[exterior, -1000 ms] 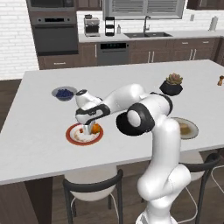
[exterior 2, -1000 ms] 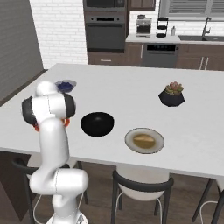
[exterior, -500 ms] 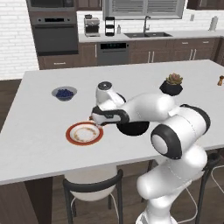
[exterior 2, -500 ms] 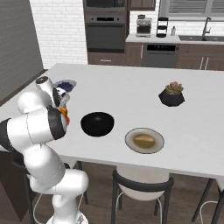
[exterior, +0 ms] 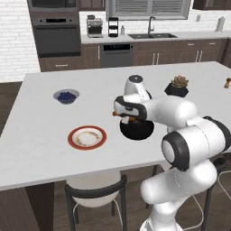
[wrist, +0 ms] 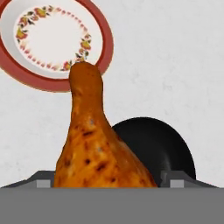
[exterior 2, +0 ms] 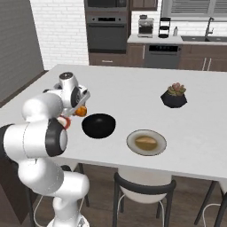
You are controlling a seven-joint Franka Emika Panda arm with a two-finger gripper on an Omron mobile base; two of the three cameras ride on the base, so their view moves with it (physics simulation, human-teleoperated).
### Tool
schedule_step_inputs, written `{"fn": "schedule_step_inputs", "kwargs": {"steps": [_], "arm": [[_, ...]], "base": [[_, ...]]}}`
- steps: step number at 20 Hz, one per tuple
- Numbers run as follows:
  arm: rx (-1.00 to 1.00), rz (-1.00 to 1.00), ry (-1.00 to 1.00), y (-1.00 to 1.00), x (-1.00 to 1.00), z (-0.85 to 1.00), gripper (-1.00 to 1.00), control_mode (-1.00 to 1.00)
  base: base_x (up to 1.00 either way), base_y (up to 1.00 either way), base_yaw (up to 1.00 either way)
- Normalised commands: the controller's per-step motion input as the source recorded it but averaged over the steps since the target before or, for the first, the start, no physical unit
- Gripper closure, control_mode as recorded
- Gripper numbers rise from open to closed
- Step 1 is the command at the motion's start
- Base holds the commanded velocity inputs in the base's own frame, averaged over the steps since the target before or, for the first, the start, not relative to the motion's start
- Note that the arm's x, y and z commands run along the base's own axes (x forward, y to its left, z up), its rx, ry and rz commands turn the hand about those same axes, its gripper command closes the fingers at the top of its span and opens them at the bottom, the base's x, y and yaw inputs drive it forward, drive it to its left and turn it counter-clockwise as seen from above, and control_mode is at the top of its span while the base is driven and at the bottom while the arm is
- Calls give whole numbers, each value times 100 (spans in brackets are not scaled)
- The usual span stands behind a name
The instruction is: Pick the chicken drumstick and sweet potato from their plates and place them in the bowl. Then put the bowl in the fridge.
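Both base cams sit behind the arm, left and right, angled down over the island counter; both catch the black bowl. Hand cam looks straight down, close over the bowl and the red-rimmed plate.

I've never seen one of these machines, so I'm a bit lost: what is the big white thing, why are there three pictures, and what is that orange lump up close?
The white thing is a robot arm with a two-finger gripper, standing at a kitchen counter. Two pictures come from cameras behind the arm, one on its left and one on its right, so they show the same scene from two sides. The third comes from a camera on the hand itself, looking along the fingers.

The orange lump is a roasted chicken drumstick, held in the gripper just beside a black bowl, a little above the counter. Its red-rimmed plate now lies bare. Also on the counter: a grey plate with a sweet potato, a potted succulent and a small bowl of blueberries.
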Motion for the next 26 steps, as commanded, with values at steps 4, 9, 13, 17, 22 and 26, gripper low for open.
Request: {"fn": "schedule_step_inputs", "kwargs": {"steps": [4, 9, 13, 17, 22, 26], "arm": [[0, 0, 0, -54, 2, -20, 100, -100], [0, 0, 0, -12, 15, -56, 100, -100], [0, 0, 0, -26, 1, -47, 100, -100], [0, 0, 0, -41, 5, -19, 100, -100], [0, 0, 2, -32, 15, -8, 100, -100], [0, 0, 0, -15, 37, -17, 100, -100]], "base": [[0, 0, 0], [0, 0, 0], [0, 0, 0], [0, 0, 0], [0, 0, 0], [0, 0, 0]]}}
